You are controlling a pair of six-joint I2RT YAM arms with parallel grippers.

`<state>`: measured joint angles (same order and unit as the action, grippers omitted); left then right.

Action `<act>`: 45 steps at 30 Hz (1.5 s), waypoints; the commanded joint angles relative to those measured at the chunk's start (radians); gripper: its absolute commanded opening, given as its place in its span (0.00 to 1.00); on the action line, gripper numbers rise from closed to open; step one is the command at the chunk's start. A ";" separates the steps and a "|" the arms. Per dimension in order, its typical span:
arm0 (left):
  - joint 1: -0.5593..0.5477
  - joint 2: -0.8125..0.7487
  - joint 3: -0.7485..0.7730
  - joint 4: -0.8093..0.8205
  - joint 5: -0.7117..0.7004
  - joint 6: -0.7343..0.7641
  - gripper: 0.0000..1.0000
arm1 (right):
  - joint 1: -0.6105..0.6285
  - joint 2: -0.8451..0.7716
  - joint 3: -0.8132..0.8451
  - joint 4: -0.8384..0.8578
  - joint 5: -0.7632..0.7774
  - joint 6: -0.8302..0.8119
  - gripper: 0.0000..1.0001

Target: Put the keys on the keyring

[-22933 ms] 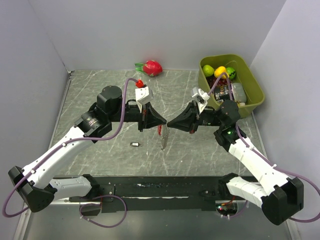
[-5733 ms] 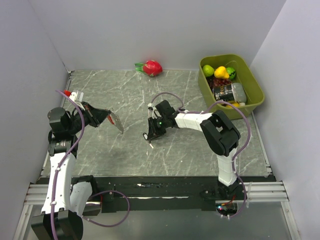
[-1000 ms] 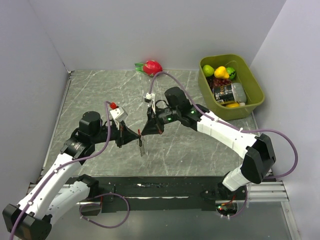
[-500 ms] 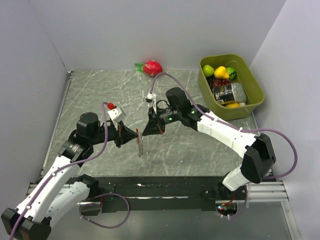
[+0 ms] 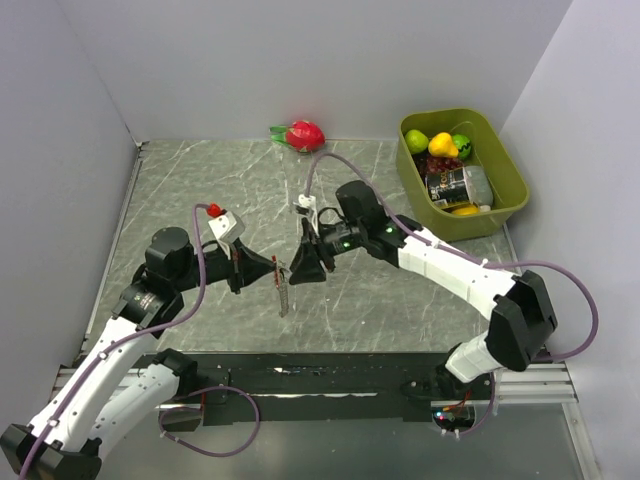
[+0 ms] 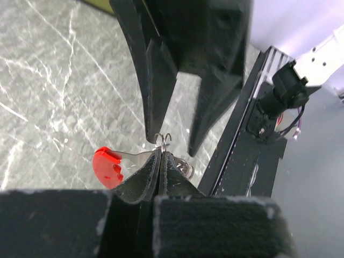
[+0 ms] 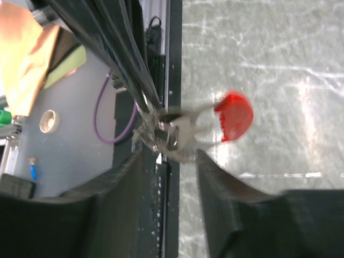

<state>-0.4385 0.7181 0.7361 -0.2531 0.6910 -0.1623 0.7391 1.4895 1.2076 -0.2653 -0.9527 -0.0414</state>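
Note:
The keyring (image 5: 283, 296) hangs above the table's middle: a red crescent tag (image 6: 107, 166) joined to a silvery bunch (image 7: 161, 134). My left gripper (image 5: 274, 277) is shut on its thin wire loop (image 6: 162, 140), which pokes out past the fingertips (image 6: 146, 167). My right gripper (image 5: 303, 271) faces it tip to tip, jaws open, with the bunch just in front of the gap (image 7: 169, 156). A small dark piece with silvery glints (image 7: 167, 135), possibly one of the keys, sits blurred in that bunch. I cannot tell whether it is threaded on.
A red dragon fruit (image 5: 303, 134) lies by the back wall. At the back right stands a green bin (image 5: 512, 195) holding fruit and a can. The black base rail (image 5: 330, 378) runs along the near edge.
My right gripper went from shut to open and shifted slightly toward the near edge. The left gripper stayed shut on the keyring and drew back a little to the left.

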 commanded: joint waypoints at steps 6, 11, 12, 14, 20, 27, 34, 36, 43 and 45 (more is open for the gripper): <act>-0.005 -0.028 -0.009 0.207 0.038 -0.121 0.01 | -0.075 -0.271 -0.190 0.223 -0.017 -0.014 0.84; -0.026 0.000 -0.033 0.336 0.071 -0.174 0.01 | -0.110 -0.397 -0.282 0.421 -0.101 0.099 0.94; -0.032 0.007 -0.032 0.350 0.074 -0.178 0.01 | -0.110 -0.405 -0.295 0.452 -0.112 0.115 0.94; -0.058 0.032 -0.027 0.389 0.071 -0.186 0.01 | -0.112 -0.406 -0.301 0.530 -0.142 0.175 0.94; -0.141 0.089 0.002 0.423 0.047 -0.175 0.01 | -0.110 -0.376 -0.303 0.620 -0.153 0.259 0.87; -0.193 0.107 0.011 0.440 0.018 -0.172 0.01 | -0.112 -0.322 -0.287 0.606 -0.150 0.272 0.76; -0.206 0.099 0.013 0.443 0.019 -0.174 0.01 | -0.113 -0.304 -0.299 0.589 -0.138 0.262 0.70; -0.206 0.096 0.006 0.454 0.019 -0.175 0.01 | -0.113 -0.301 -0.304 0.589 -0.144 0.265 0.65; -0.207 0.083 0.011 0.437 0.007 -0.169 0.01 | -0.121 -0.314 -0.345 0.620 -0.144 0.285 0.58; -0.207 0.081 0.008 0.437 0.005 -0.169 0.01 | -0.121 -0.311 -0.352 0.617 -0.141 0.290 0.54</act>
<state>-0.6403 0.8257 0.7036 0.1238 0.7082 -0.3275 0.6281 1.1839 0.8616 0.3023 -1.0901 0.2340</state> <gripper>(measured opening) 0.021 0.570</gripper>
